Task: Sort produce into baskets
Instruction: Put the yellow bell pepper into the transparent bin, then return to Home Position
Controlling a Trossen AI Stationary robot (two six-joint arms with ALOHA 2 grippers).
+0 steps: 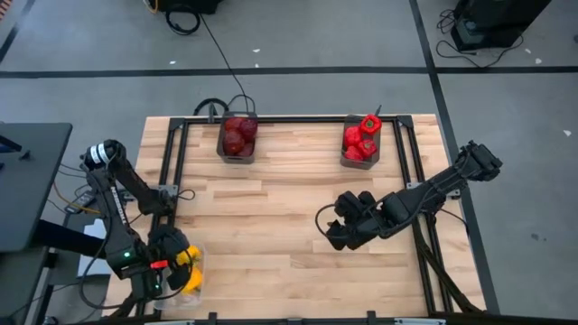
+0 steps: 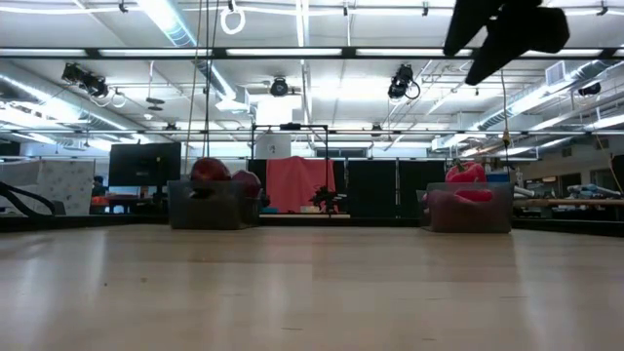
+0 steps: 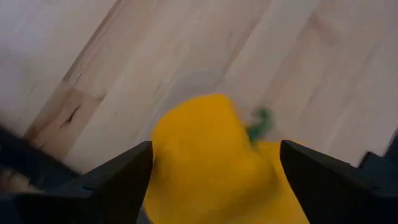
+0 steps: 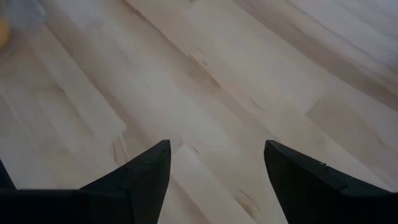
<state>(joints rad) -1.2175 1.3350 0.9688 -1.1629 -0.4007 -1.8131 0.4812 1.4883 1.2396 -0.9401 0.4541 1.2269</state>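
My left gripper [image 1: 174, 259] hangs over the clear tub [image 1: 172, 298] at the table's near left corner, fingers wide apart. A yellow bell pepper [image 3: 205, 162] with a green stem shows blurred between them, with another yellow pepper [image 3: 283, 186] beside it in the tub. My right gripper [image 1: 327, 227] is open and empty above bare table right of centre. One dark bin [image 1: 237, 137] at the far edge holds maroon fruits. The other dark bin [image 1: 361, 142] holds red bell peppers. My left gripper has the yellow pepper between its two spread fingers [image 3: 124, 177], coming from above and pointing down. Whether the fingers touch the pepper's sides, I cannot tell: it shows blurred and fills most of the gap.
A black frame [image 1: 176, 162] runs along the table's left, far and right sides. A cable [image 1: 217, 54] leads from the far edge across the floor. The wide middle of the table [image 1: 271, 217] is bare wood.
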